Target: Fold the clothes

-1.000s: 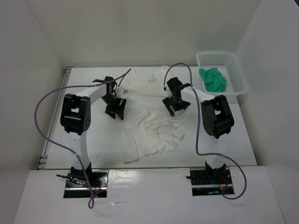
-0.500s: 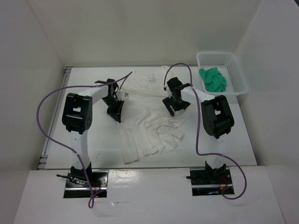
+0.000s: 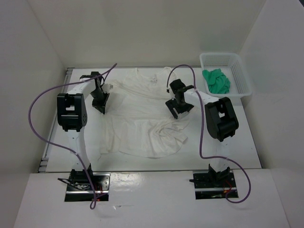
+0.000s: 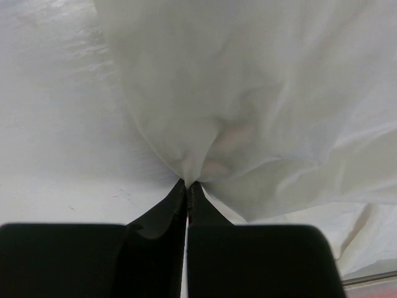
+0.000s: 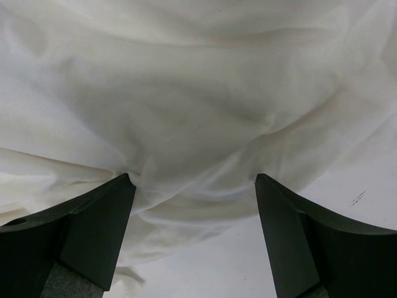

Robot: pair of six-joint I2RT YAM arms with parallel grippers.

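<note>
The clothes [image 3: 142, 121], one large plain white garment, lie spread and wrinkled over the middle of the table. My left gripper [image 3: 100, 105] sits at the garment's left edge, shut on a pinch of the fabric [image 4: 198, 164] that fans out from the closed fingertips [image 4: 187, 184]. My right gripper [image 3: 179, 107] hovers over the garment's right side, open, its two fingers [image 5: 99, 217] wide apart with bunched white cloth [image 5: 198, 124] lying below and between them.
A white mesh basket [image 3: 241, 80] stands at the back right with a small green cloth [image 3: 216, 80] inside. White walls close in the table on three sides. Purple cables loop off both arms.
My left gripper closed on the garment's left side and pulled it left and toward the back, spreading the fabric wider. The right gripper has stayed in place, open.
</note>
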